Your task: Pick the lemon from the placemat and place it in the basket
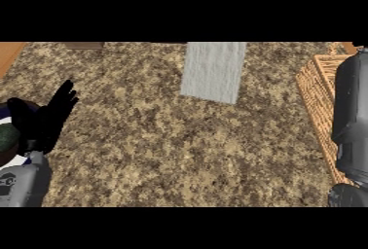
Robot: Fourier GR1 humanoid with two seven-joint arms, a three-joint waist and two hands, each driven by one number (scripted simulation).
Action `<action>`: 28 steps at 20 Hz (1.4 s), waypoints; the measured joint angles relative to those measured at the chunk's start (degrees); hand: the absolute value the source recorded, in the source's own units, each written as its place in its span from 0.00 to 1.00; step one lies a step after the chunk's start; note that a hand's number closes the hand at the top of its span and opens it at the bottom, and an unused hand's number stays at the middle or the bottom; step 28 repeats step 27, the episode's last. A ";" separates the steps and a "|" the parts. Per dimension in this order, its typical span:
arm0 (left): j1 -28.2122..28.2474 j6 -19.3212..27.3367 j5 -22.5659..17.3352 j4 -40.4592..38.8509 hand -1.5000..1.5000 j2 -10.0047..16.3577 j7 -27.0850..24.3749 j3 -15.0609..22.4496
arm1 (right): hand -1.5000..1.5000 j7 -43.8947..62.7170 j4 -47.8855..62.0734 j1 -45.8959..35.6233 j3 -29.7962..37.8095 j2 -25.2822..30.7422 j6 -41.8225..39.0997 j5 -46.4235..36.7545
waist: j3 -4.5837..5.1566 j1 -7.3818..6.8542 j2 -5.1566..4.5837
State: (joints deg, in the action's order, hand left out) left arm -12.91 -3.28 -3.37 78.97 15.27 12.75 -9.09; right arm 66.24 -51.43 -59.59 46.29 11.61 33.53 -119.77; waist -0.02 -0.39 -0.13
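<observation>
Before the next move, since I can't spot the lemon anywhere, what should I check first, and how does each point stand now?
1. Lemon in sight: not ok. It shows nowhere, and the placemat lies bare.
2. Right hand holding the lemon: cannot tell. Only a dark sliver shows at the right edge.
3. Right forearm over the basket: ok.
4. Left hand out of the way: ok. It rests open, fingers up, at the left edge.

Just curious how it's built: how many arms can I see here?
2. The left forearm rises from the lower left corner, its hand open; the right forearm runs along the right edge, over the basket.
</observation>
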 measured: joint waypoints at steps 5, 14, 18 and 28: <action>0.00 -0.56 -0.06 -0.95 0.50 0.23 -0.75 -0.38 | 0.00 -2.90 -2.82 1.43 0.43 -0.21 3.11 2.58 | 0.01 0.04 0.03; 1.35 0.11 0.24 0.21 0.50 -0.33 -0.32 -0.27 | 0.00 -3.75 -22.20 3.88 3.19 -5.53 9.17 1.18 | 0.04 0.88 0.65; 1.65 0.11 0.12 0.21 0.50 -0.05 -0.01 -0.67 | 0.00 -3.54 -34.19 7.14 2.31 -9.36 9.72 3.47 | 0.07 1.37 0.98; 2.59 -0.02 0.29 0.09 0.50 -0.18 -0.50 -0.64 | 0.00 0.05 -56.82 22.75 -9.16 -11.63 0.70 15.12 | 0.08 1.47 1.50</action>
